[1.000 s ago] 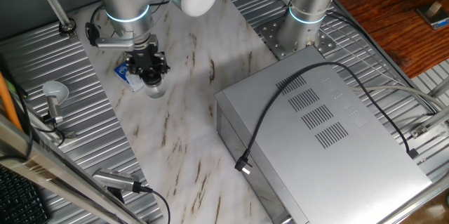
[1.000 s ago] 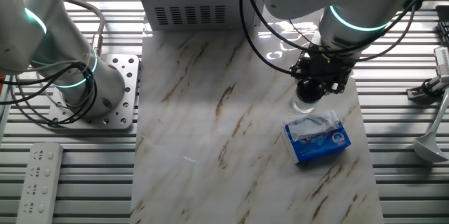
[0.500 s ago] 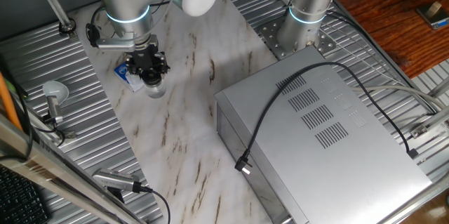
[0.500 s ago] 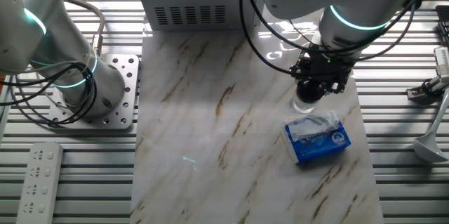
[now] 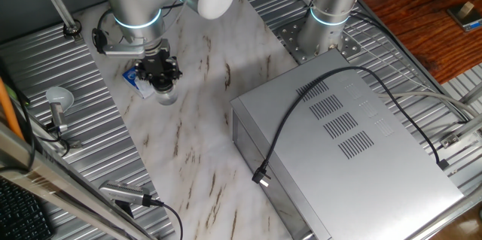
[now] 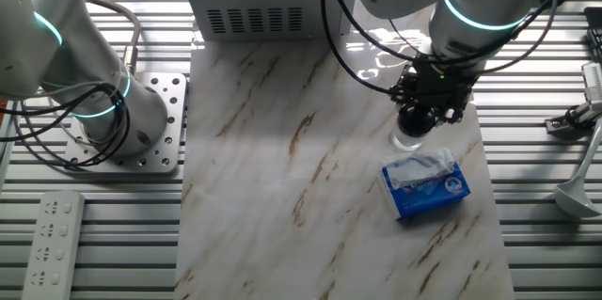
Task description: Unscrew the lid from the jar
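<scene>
The end effector [image 5: 163, 77] sits straight down over the top of the jar [image 5: 166, 94], which stands on the marble counter [image 5: 203, 142] close to one of its long edges, just beside the blue-and-white packet [image 6: 425, 184]. From both views the black fingers crowd around the spot where the lid [image 6: 417, 122] should be, and only a dark round patch shows between them; the cap itself cannot be told apart from the black fingers with any certainty. The fingers look drawn in around the jar's top, but whether they are actually clamped on the lid or merely surrounding it cannot be told from either view.

As for progress, the task looks to be in its turning stage at most: the jar is upright, its clear body shows below the end effector, and no loose cap lies anywhere on the counter. So the lid is most likely still on, and what remains is to finish twisting it free and lift it away. How many turns the thread still needs is not visible.

The jar's clear wall shows no obvious contents; it may be empty, though it is too small here to be sure. The grey metal box [image 5: 354, 150] stands at the far end of the counter, well apart from the jar, with a black cable [image 5: 301, 112] draped over its top.
</scene>
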`<state>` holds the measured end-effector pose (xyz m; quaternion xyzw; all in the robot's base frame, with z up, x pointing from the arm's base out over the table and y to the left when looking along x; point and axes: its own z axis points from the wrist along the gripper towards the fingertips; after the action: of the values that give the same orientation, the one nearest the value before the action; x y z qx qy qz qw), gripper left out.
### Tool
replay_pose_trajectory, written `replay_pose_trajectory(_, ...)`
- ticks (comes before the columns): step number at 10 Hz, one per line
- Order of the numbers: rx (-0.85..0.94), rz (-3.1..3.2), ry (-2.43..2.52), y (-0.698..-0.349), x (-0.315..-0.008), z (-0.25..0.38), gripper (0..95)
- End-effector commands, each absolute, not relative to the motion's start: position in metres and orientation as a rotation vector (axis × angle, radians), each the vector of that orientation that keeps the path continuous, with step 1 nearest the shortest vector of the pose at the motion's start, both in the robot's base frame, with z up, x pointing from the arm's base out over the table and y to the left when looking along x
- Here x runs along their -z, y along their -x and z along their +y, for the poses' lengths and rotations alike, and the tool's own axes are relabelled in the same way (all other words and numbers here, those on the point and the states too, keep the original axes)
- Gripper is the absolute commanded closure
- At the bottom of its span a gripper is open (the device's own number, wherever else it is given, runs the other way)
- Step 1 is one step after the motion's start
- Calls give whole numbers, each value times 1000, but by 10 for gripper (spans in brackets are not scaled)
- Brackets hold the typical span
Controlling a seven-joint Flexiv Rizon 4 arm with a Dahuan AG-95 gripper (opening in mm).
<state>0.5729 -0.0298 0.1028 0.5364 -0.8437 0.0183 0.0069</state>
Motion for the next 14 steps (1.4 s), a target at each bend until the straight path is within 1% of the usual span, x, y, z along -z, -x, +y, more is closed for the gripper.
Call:
replay_pose_trajectory(1, -57, -2640, -1672, -573, -102, -27, 570)
replay_pose_trajectory(6, -61, -2593, -1746, -573, -104, -27, 570)
replay_pose_trajectory(11, -64, -2351, -2068, -573, -104, -26, 570)
replay_pose_trajectory(14, -61, -2310, -2117, -573, -103, -26, 570)
